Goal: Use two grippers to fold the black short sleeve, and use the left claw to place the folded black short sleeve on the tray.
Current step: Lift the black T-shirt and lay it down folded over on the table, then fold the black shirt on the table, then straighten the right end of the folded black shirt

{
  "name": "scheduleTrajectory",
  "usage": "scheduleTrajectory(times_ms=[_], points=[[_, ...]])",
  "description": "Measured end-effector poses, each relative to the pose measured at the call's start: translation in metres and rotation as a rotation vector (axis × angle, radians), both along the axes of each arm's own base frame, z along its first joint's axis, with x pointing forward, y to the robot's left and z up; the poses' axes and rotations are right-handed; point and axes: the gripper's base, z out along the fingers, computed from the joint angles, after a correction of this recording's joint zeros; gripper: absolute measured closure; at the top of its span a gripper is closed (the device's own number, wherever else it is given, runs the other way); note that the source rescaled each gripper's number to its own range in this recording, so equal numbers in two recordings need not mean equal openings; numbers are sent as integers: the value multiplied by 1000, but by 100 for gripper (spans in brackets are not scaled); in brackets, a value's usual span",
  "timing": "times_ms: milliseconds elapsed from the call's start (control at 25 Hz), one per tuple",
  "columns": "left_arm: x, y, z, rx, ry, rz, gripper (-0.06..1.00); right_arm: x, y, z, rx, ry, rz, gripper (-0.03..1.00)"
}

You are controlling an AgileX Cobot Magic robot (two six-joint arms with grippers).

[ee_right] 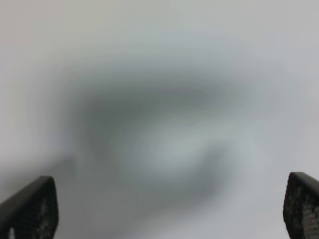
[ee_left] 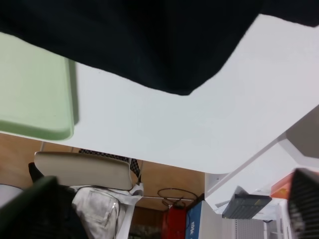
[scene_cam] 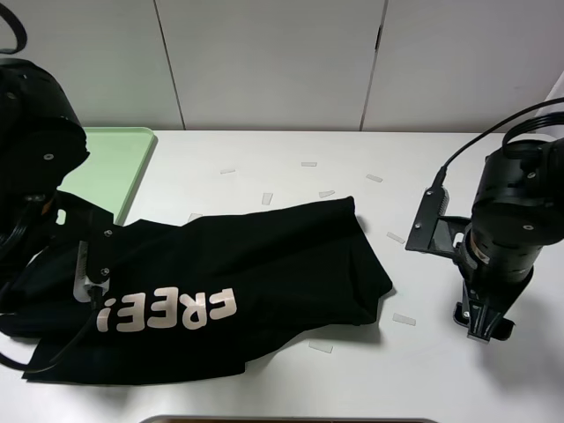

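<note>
The black short sleeve (scene_cam: pixel 264 273) lies spread and rumpled across the table, its pale pink letters (scene_cam: pixel 167 313) facing the front edge. In the exterior view my left arm (scene_cam: pixel 35 150) stands over the shirt's left end, with its bracket (scene_cam: pixel 92 264) against the cloth. The left wrist view shows the left gripper (ee_left: pixel 167 209) open and empty, its fingertips (ee_left: pixel 30 209) wide apart, with the shirt's edge (ee_left: pixel 149 45) and the green tray (ee_left: pixel 30 89) beyond. The tray (scene_cam: pixel 101 167) sits at the far left. My right gripper (scene_cam: pixel 483 324) points down at bare table to the right of the shirt. It is open (ee_right: pixel 167 206) with nothing between its fingers.
Small pale tape marks (scene_cam: pixel 308 164) are scattered over the white table (scene_cam: pixel 264 167), one (scene_cam: pixel 404 319) between the shirt and the right gripper. The left wrist view looks past the table's corner (ee_left: pixel 214 164) to a chair (ee_left: pixel 79 169) and clutter on the floor.
</note>
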Motion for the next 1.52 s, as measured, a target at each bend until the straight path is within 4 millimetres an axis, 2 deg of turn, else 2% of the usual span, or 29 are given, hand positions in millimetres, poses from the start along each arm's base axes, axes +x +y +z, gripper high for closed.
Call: scheduleTrajectory(times_ms=[120, 320, 560, 720, 840, 1000, 1160, 1200, 1240, 1320, 1360, 1400, 1440, 1520], points=[[1, 0, 0, 7, -6, -5, -4, -2, -3, 1, -31, 21, -20, -1], [6, 3, 4, 45, -44, -42, -5, -3, -7, 3, -81, 31, -19, -2], [22, -6, 20, 15, -180, 13, -5, 5, -2, 9, -63, -4, -51, -2], [29, -10, 44, -51, -301, 64, -6, 14, 3, 29, -20, -79, -72, -2], [24, -11, 68, -145, -351, 82, -6, 16, 4, 46, 14, -138, -76, -2], [-3, -14, 95, -371, -305, 89, -6, 10, 0, 75, 84, -240, -83, -2], [-39, -12, 127, -638, -316, 128, -6, -6, -7, 109, 202, -363, -112, -2], [-39, -12, 127, -638, -316, 128, -6, -11, -9, 119, 245, -400, -120, -2], [-50, -10, 136, -708, -329, 139, -6, -11, -9, 119, 245, -400, -120, -2], [-71, -5, 154, -841, -365, 148, -6, -19, -13, 133, 305, -458, -122, -2], [-93, 3, 174, -1002, -466, 155, -6, -26, -16, 143, 348, -501, -125, -2], [-93, 3, 174, -1002, -466, 155, -6, -31, -19, 152, 386, -540, -123, -2], [-103, 7, 185, -1107, -538, 153, -6, -41, -23, 165, 450, -601, -119, -2], [-122, 15, 204, -1282, -674, 135, -6, -50, -27, 176, 523, -657, -116, -2]])
